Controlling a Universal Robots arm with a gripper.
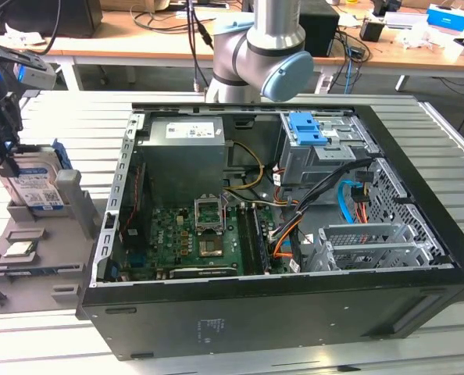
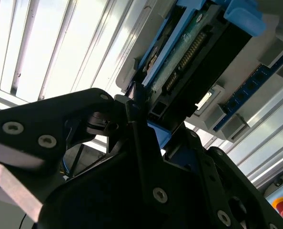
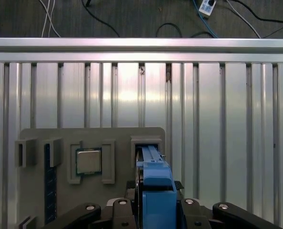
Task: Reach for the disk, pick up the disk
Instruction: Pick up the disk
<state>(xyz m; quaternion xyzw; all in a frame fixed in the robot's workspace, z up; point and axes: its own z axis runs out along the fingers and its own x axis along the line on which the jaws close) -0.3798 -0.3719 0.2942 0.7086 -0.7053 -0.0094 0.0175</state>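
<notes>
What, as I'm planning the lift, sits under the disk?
The grey holder: the disk stands on edge in its slot. The slot's floor and the disk's lower edge are hidden.

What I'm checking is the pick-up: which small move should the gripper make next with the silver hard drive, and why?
Probably a straight lift, once the grip is sure. The flat silver blue-edged disk stands on edge, slotted in the grey plastic holder, and the black gripper sits over its top edge; sideways motion would jam.
</notes>
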